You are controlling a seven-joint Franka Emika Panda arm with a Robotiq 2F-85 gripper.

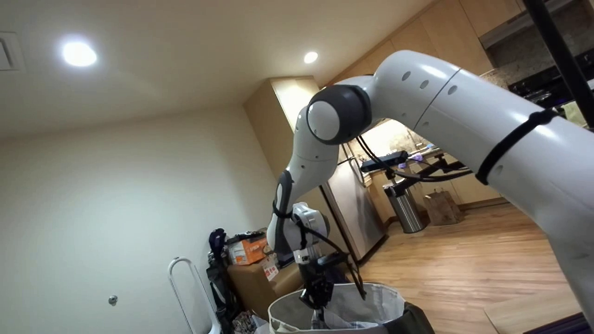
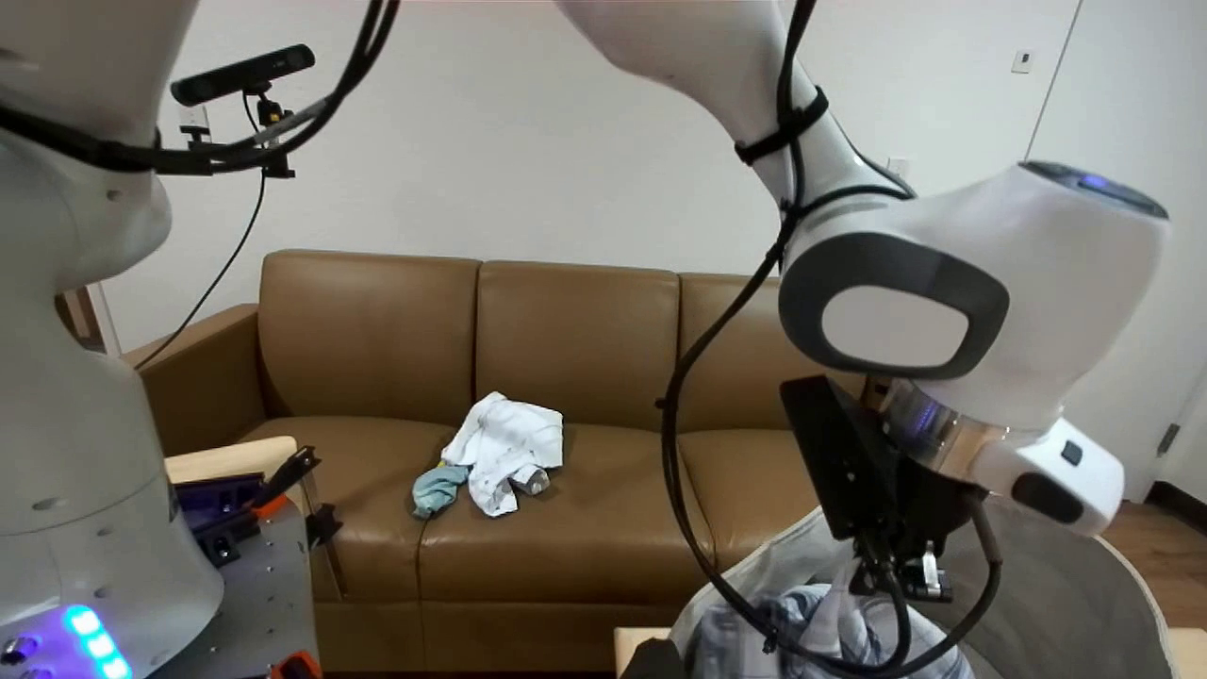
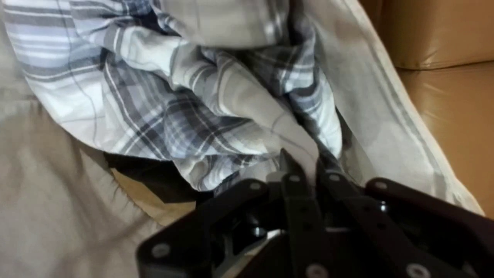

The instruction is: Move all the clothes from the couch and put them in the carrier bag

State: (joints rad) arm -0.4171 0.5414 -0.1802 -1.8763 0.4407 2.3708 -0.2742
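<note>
My arm (image 1: pixel 408 95) shows glossy white in both exterior views, its joints (image 1: pixel 342 112) dark-ringed — a black strap (image 1: pixel 506 140) right of the frame. In an exterior view I see black cables (image 2: pixel 670 434) mid-frame, blue lights (image 2: pixel 97 646) lower left — in the wrist view, silver screws (image 3: pixel 160 250) on the black gripper (image 3: pixel 303 164).

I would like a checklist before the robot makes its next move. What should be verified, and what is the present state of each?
1. Gripper shut on plaid shirt: ok, a fold is pinched.
2. Shirt within the mouth of the bag: ok.
3. Bag mouth open: ok.
4. Whole shirt inside the bag: cannot tell, partly hidden.
5. Hanging cable not touching the bag: cannot tell.
6. Couch free of clothes: not ok, white cloth and blue-green cloth lie there.
</note>
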